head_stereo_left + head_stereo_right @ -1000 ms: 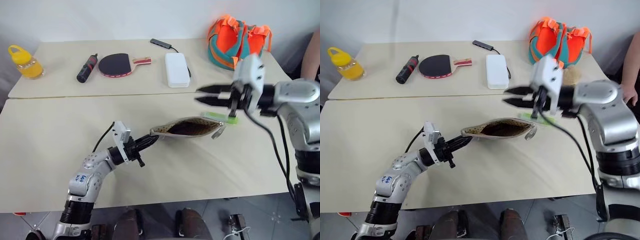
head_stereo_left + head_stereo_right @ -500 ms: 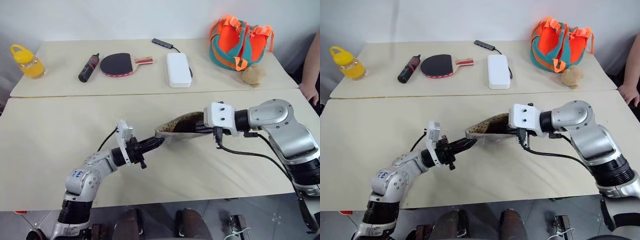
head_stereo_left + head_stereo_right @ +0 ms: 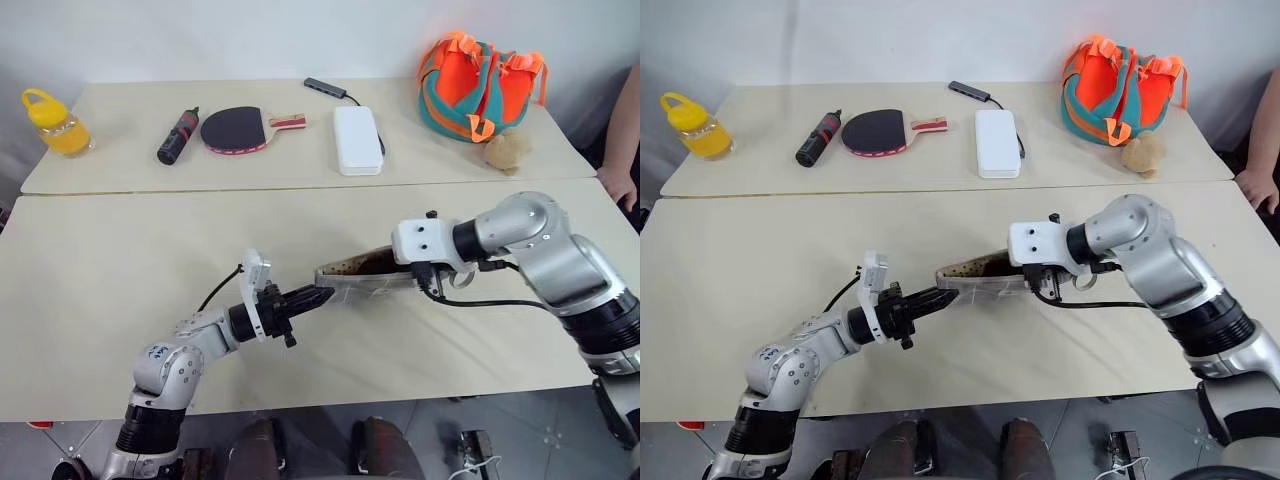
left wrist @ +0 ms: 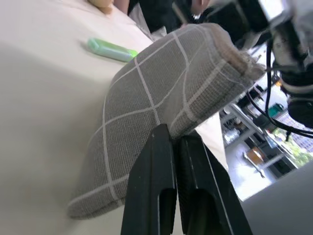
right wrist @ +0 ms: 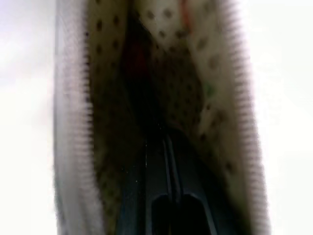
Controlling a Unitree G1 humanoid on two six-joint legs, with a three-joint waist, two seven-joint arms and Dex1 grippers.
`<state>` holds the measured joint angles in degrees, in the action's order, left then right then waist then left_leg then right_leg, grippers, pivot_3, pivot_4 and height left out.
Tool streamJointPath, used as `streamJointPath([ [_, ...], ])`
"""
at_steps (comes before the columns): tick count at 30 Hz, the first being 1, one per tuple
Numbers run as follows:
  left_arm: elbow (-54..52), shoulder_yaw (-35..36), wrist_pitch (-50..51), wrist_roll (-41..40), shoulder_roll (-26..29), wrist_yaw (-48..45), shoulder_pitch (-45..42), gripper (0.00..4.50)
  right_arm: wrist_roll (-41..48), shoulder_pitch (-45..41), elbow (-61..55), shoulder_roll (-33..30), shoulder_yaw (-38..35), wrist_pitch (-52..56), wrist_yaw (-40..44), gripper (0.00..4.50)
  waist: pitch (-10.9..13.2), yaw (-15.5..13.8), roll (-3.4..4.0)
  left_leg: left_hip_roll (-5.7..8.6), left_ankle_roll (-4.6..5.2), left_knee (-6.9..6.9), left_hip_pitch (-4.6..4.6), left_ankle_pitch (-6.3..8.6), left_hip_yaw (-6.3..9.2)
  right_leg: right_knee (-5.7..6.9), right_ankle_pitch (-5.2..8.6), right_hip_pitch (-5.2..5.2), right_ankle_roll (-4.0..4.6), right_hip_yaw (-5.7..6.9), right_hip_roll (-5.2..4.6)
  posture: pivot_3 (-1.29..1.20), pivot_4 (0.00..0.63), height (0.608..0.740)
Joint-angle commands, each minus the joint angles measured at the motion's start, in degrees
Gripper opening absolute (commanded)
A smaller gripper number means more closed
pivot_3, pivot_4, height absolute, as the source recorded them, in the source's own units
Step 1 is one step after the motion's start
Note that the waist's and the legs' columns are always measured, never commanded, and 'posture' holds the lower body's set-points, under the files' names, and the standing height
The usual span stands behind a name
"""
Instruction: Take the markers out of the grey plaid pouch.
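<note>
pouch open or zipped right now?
Open. The grey plaid pouch gapes; the right gripper reaches between its zipper edges against dotted lining, while the left gripper pinches one end.

The grey plaid pouch [image 3: 362, 281] lies open mid-table, a mint-green marker [image 4: 111, 49] on the table beyond it.

Head stereo eyes look down over both tables [image 3: 90, 260]; wrist cameras sit close against the shared grey plaid pouch [image 4: 161, 93].
</note>
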<state>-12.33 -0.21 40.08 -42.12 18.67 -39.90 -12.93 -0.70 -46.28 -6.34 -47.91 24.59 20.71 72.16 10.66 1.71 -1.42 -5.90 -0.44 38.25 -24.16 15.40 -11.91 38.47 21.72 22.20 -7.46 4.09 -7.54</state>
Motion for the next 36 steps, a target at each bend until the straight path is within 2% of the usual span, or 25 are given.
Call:
streamJointPath([
  [1,2.5,0.2,-3.4,2.8,-0.2,-0.3,0.7,0.00,-3.0,-0.9,1.7,1.9,0.1,-3.1,-1.9,0.06,0.0,0.2,0.01,-0.01,0.00,0.01,0.01,0.00,-0.01,0.01,0.00,0.00,0.00,-0.01,0.00,0.00,0.150,0.740],
  [4,3.2,0.4,-4.4,2.7,-0.8,-0.3,0.0,0.00,-4.3,-0.7,2.9,3.1,-0.1,-5.0,-2.1,0.06,0.0,0.2,0.01,-0.02,-0.01,0.05,0.05,-0.01,-0.01,0.05,0.00,-0.04,0.00,-0.01,0.02,0.00,0.150,0.740],
  [5,3.3,0.4,-4.8,2.8,-0.9,-0.5,-0.2,0.00,-4.3,-0.7,3.3,3.5,-0.5,-4.8,-2.3,0.22,0.0,0.2,0.01,-0.02,-0.01,0.05,0.05,-0.01,-0.01,0.05,0.00,-0.05,0.00,-0.02,0.01,0.00,0.150,0.740],
  [7,3.6,0.3,-5.4,3.2,-0.9,-0.8,-0.5,0.00,-4.8,-0.6,3.8,4.0,-0.8,-5.3,-2.3,0.62,0.0,0.2,0.01,-0.02,-0.01,0.06,0.05,0.00,0.00,0.05,0.00,-0.06,0.00,-0.01,0.01,0.00,0.150,0.740],
  [11,4.0,0.1,-5.9,3.5,-0.9,-1.1,-0.6,0.00,-4.7,0.3,2.8,3.4,-0.7,-6.3,-0.4,1.91,0.0,0.2,0.01,-0.01,-0.01,0.06,0.05,-0.01,0.00,0.06,0.00,-0.05,0.00,-0.01,0.01,0.00,0.150,0.740],
  [23,4.6,-0.1,-6.5,4.3,-0.8,-1.5,-1.0,0.00,-5.0,1.7,3.7,7.1,0.0,-8.9,0.3,1.91,0.0,0.2,0.01,-0.02,-0.01,0.06,0.05,-0.01,0.01,0.07,0.00,-0.06,0.00,-0.01,0.01,0.00,0.150,0.740],
  [27,4.8,-0.3,-6.9,4.8,-1.0,-1.6,-0.9,0.00,-6.6,1.7,5.5,7.6,0.6,-10.0,0.3,1.01,0.0,0.3,0.01,-0.02,-0.01,0.06,0.05,-0.01,0.01,0.08,0.00,-0.05,0.00,-0.01,0.01,0.00,0.150,0.740],
  [36,4.4,-0.4,-6.7,4.8,-1.1,-1.6,-0.7,0.00,-9.5,0.5,9.2,10.3,-0.2,-12.0,-2.7,1.01,0.0,0.5,0.00,-0.03,-0.01,0.06,0.12,-0.01,0.03,0.07,0.00,-0.15,0.00,0.01,0.03,0.00,0.150,0.740],
])
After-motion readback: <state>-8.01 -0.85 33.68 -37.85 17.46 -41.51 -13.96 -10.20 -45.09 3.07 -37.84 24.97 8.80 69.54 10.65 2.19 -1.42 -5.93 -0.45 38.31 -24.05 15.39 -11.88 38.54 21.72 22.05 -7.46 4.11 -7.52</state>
